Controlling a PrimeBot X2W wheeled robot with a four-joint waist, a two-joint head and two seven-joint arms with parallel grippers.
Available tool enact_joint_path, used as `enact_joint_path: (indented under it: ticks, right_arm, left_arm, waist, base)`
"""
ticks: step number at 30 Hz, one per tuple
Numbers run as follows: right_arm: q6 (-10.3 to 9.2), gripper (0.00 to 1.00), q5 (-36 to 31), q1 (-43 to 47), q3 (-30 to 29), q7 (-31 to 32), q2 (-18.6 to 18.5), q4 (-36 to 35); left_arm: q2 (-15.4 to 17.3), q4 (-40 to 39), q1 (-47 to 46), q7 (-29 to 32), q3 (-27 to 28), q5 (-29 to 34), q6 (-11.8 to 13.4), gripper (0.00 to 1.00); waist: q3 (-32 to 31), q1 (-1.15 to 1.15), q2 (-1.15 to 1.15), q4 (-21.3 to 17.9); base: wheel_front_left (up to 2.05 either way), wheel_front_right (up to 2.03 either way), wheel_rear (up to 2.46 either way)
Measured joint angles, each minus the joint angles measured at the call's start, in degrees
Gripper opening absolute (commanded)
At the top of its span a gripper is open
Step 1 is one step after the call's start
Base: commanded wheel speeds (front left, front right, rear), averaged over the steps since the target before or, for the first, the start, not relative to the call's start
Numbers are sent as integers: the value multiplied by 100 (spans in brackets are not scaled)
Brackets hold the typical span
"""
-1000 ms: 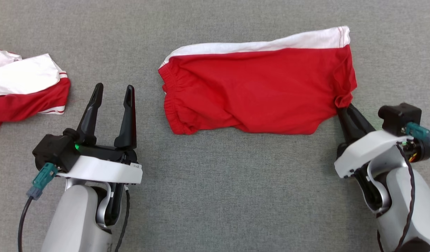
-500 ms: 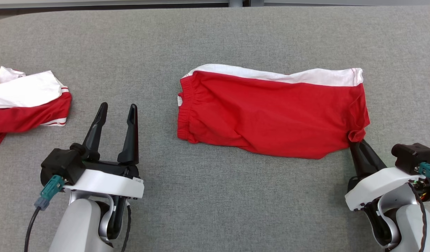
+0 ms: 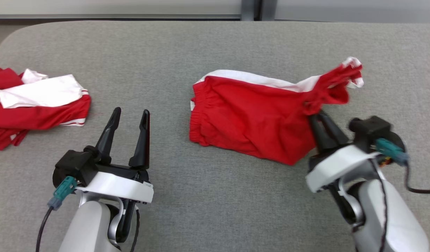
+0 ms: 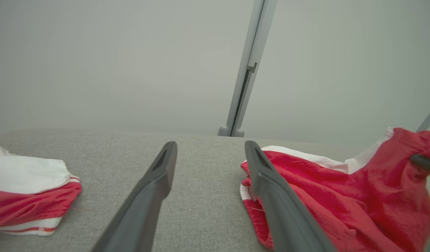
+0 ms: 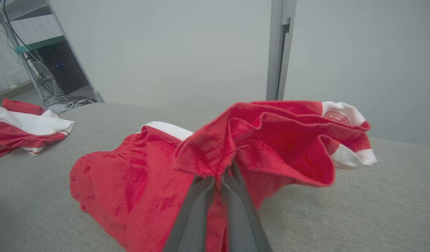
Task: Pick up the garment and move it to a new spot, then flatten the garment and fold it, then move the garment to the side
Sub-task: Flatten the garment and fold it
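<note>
The garment (image 3: 250, 115) is a pair of red shorts with a white band, lying on the grey table (image 3: 215, 45) right of centre. My right gripper (image 3: 314, 113) is shut on its right leg hem, which is lifted off the table and carried leftward over the rest of the cloth. In the right wrist view the bunched hem (image 5: 271, 140) sits pinched at my right gripper (image 5: 222, 176). My left gripper (image 3: 129, 113) hovers open left of the shorts with nothing in it; between its fingers (image 4: 159, 182) the left wrist view shows bare table, the garment (image 4: 323, 196) to their right.
Another red and white garment (image 3: 36, 105) lies crumpled at the table's far left, also seen as a pile (image 5: 22, 129) in the right wrist view. A pale wall with a vertical metal post (image 4: 246, 66) stands behind the table's far edge.
My right gripper has lifted the shorts' right hem and swung it up and leftward over the garment. The head camera has tilted up, bringing the far table edge into view. My left gripper stayed open.
</note>
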Motion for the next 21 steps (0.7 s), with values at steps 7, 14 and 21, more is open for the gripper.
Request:
enact_joint_path:
  ticks: [7,14,21]
  right_arm:
    - [-1,0,318,-663,1271,90,213,554]
    - [0,0,737,-1029,2023,-52,400,1669]
    - [-1,100,916,-1302,2320,-550,452,2206]
  left_arm:
    - [-48,69,3,-1,-180,-71,19,100]
    - [-69,122,-5,-1,-296,-159,35,100]
    - [-76,111,-7,-1,-313,-201,59,100]
  waist:
    - [-134,0,0,361]
    - [-132,0,0,667]
    - [-73,0,0,689]
  base:
    - [0,0,0]
    - [0,0,0]
    - [0,0,0]
